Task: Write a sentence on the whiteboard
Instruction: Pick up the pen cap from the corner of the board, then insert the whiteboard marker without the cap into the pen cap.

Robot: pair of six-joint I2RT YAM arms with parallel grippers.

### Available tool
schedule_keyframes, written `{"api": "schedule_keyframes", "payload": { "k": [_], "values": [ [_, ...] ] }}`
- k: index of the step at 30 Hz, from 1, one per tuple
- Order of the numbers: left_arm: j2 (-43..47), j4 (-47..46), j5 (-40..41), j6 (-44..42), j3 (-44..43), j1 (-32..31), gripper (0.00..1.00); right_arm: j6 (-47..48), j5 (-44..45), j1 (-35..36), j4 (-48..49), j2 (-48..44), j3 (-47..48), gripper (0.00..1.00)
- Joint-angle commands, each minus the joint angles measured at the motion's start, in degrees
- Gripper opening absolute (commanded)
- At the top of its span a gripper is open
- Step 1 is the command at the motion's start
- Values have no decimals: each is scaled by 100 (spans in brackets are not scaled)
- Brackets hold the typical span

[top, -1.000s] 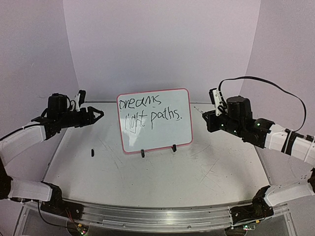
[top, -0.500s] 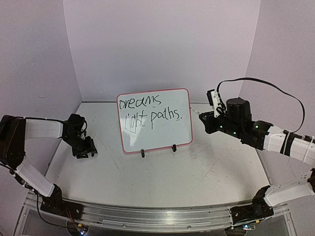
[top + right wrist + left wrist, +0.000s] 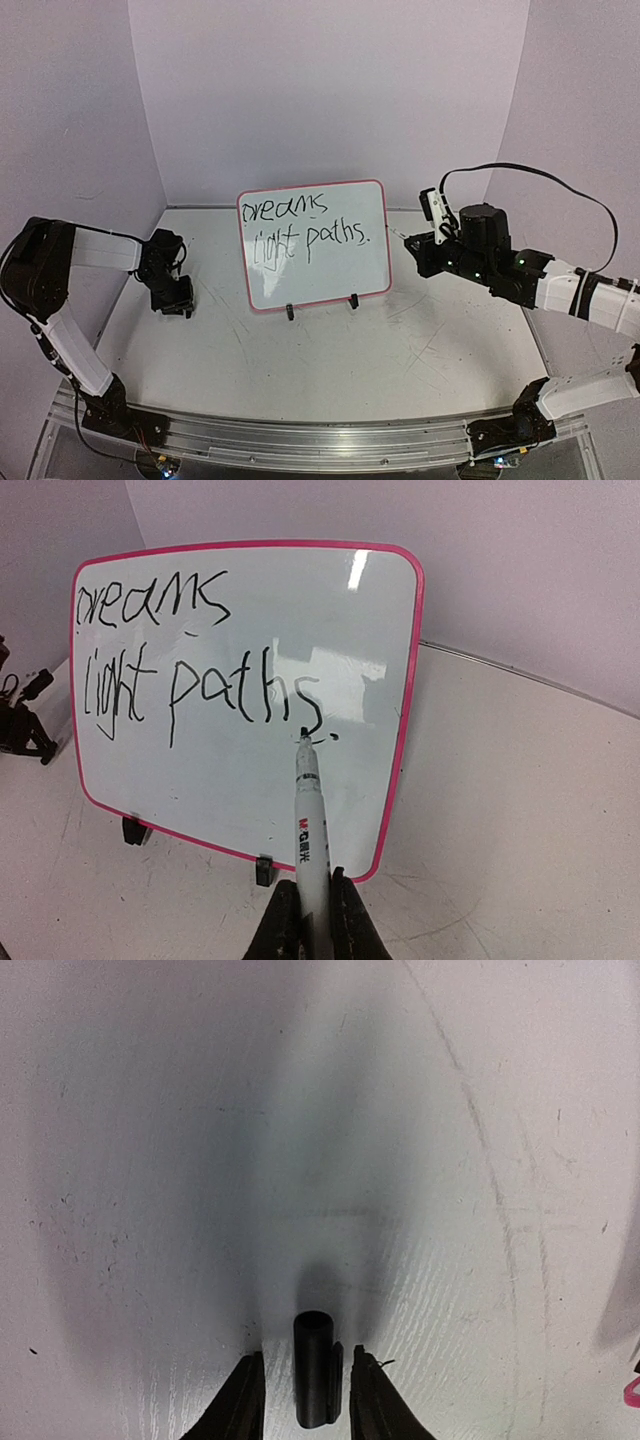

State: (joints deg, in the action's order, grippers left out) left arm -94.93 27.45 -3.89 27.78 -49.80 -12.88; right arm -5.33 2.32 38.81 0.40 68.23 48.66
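At 9 o'clock of whiteboard (image 3: 330,275), on table (image 3: 350,360): black marker cap (image 3: 316,1365), long axis 12–6 in left wrist view, open end at 12, lying between left fingers (image 3: 240,1410). Fingers apart, straddling cap, not clamped. Left arm nearer cap. Whiteboard upright at table centre; sentence (image 3: 305,238) "dreams light paths." looks complete. At 3 o'clock: right fingers (image 3: 280,925) clamped on marker (image 3: 310,820), tip toward 12, close by full stop; contact unclear.

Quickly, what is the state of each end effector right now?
Left end effector: open, one finger on each side of the black cap, not yet gripping it.
Right end effector: closed on the marker.
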Motion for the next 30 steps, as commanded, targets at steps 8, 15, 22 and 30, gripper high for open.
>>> {"api": "schedule_keyframes", "payload": {
  "k": [8,15,22,30],
  "values": [
    [21,10,330,-300,43,-296,1,1120,-476,8,135,-20,186,0],
    [1599,1367,419,12,-490,-1700,0,3174,-1194,35,42,-156,-18,0],
    [2501,1053,-542,-777,-708,-4211,0,4320,-1231,200,-23,-327,-267,0],
    [2294,-1462,2585,-3718,93,-5497,0,4529,-2151,895,-375,-106,-98,0]
  ]
}}
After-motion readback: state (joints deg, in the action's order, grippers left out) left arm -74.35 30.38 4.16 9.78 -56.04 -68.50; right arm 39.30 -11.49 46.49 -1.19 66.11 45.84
